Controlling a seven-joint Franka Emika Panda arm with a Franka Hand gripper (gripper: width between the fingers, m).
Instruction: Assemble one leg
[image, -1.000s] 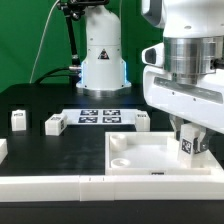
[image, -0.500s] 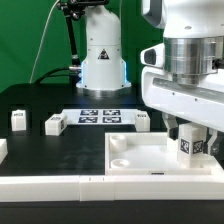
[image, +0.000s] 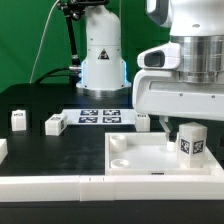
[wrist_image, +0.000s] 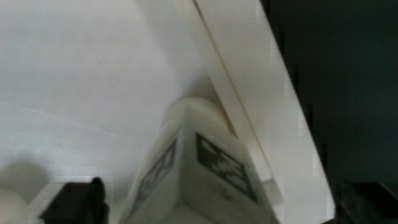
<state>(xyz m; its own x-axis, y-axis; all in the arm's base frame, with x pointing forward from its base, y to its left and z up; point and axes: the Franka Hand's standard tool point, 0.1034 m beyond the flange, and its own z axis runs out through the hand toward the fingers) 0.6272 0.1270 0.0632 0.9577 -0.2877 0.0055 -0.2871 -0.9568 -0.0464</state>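
The leg (image: 190, 141), a small white plastic block-like peg w/ a black-and-white square tag on its face, stands upright in the large white square plastic tray (image: 135, 165), at the corner toward the exterior view's right. It looks seated in or on a corner socket; I can't tell how deep. In the wrist view the same peg (wrist_image: 205, 170) sits close against the tray wall (wrist_image: 249, 110).

My gripper (image: 175, 128) hangs just above the peg, with one finger on either side of it. Fingers mostly hidden behind my own housing, but they're apart. They don't seem clamped on the peg.

Handling, my guess: light, stiff, hard plastic, smooth so a bit slippery. Not fragile. Best hold is across two flat opposite sides, upper half, squarely, so it doesn't twist.

Count, rel. to the tray:
- 1 tray
- 1 leg in it
- 3 more small white tagged blocks (image: 54, 124) beyond the tray on the black table (image: 40, 150)
- 1 flat marker board (image: 99, 117) beyond the tray
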